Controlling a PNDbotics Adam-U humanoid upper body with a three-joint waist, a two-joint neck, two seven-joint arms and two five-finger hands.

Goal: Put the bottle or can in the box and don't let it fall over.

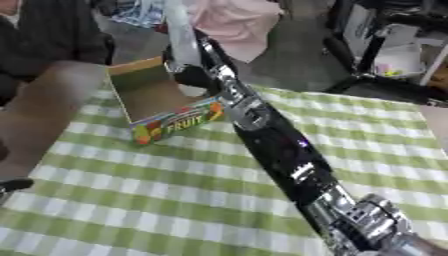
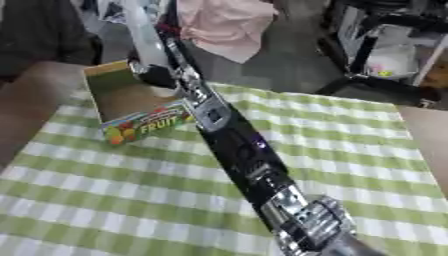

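right hand (image 1: 194, 75) holds pale bottle (image 1: 181, 30) over fruit box (image 1: 157, 97).

Both eye views are soft all over, with a smear of motion blur that is strongest along the right arm (image 1: 280, 150) and the pale upright bottle (image 1: 181, 35) at its far end, whose outline melts into the background. The light is even, diffuse and moderately bright, throwing no sharp shadows on the green-checked table (image 1: 131, 200), only small glints on the arm's silver joints near the table's near right corner. The print on the box (image 1: 166, 107) by the far left corner is still readable, and a large brownish blur at the table's left edge cannot be made out.
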